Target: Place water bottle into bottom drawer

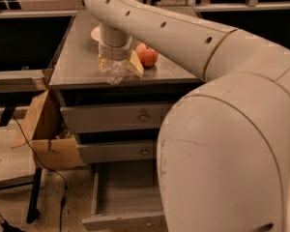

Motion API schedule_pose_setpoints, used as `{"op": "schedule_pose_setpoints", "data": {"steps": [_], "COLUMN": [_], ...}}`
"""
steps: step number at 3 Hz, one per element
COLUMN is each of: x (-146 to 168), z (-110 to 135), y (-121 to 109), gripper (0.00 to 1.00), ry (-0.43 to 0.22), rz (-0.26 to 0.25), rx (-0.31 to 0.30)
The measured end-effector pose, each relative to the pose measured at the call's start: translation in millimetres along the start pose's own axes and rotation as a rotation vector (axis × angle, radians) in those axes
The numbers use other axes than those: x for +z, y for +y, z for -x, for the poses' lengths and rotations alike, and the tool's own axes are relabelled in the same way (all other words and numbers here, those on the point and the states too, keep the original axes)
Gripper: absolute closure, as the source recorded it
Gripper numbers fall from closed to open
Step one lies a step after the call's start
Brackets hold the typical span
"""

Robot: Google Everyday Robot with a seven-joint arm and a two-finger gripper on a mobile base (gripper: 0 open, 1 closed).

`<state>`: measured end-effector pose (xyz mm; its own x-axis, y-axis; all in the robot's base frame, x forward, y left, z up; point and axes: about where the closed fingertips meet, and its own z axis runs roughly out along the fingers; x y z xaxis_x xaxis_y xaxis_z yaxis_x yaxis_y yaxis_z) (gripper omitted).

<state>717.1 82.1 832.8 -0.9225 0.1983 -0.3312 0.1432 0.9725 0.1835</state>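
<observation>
The water bottle (111, 70) is clear and crinkled and sits at the front edge of the grey cabinet top (77, 66). My gripper (117, 61) is straight above it, at the end of the arm's white wrist, and reaches down around its upper part. A red apple (147, 55) lies just right of the gripper. The bottom drawer (102, 197) is pulled out and shows a bare grey floor. My arm's big white body covers its right side.
The two upper drawers (116, 116) are shut, each with a small knob. An open cardboard box (48, 134) hangs off the cabinet's left side, with a cable trailing to the floor. Dark tables stand at the left and behind.
</observation>
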Motion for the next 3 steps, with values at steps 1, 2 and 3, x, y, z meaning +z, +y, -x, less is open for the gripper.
{"op": "schedule_pose_setpoints", "data": {"steps": [1, 2, 3], "x": [-6.7, -9.1, -40.7], "z": [2.2, 3.1, -10.0], "y": [1.0, 1.5, 3.8], "gripper": [0.60, 0.84, 1.00], "ry": [-0.003, -0.003, -0.041], "rz": [0.001, 0.001, 0.071], "rx": [0.001, 0.001, -0.045]}}
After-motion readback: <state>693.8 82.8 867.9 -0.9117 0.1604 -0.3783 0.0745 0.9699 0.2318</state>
